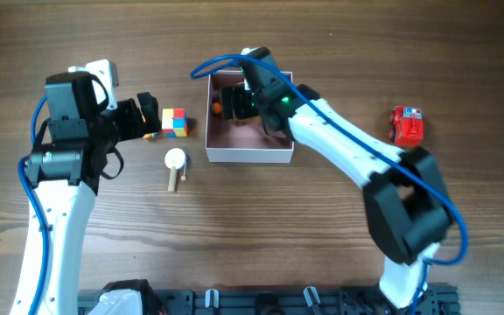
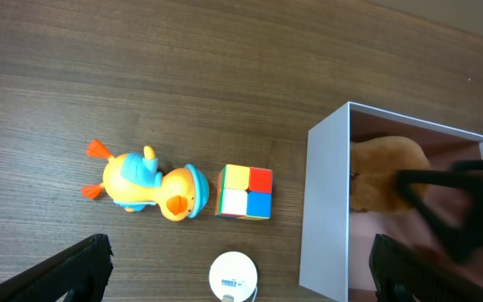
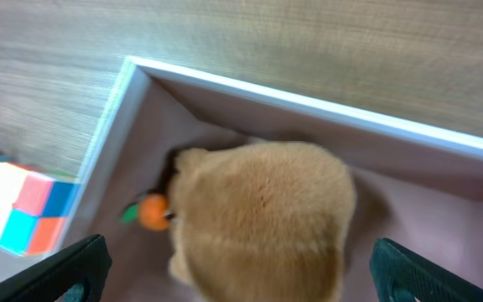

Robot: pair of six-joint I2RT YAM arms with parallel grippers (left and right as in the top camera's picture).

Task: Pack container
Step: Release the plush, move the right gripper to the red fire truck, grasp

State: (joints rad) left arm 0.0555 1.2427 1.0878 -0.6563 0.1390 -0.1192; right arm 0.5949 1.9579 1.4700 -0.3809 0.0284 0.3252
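Note:
The container (image 1: 250, 154) is a white-walled box with a dusty-pink inside; it also shows in the left wrist view (image 2: 325, 210) and the right wrist view (image 3: 116, 126). A tan plush toy (image 3: 262, 218) with a small orange carrot (image 3: 151, 211) lies inside it. My right gripper (image 3: 237, 281) is open, its fingers wide either side of the plush, just above it. My left gripper (image 2: 241, 289) is open and empty over the table left of the box, near a colourful cube (image 2: 245, 191), an orange and blue duck toy (image 2: 145, 184) and a white round-headed wooden piece (image 2: 233, 275).
A red toy car (image 1: 406, 126) sits on the table at the far right. The cube (image 1: 174, 122) and the white round piece (image 1: 175, 166) lie just left of the container. The duck is mostly under the left gripper in the overhead view.

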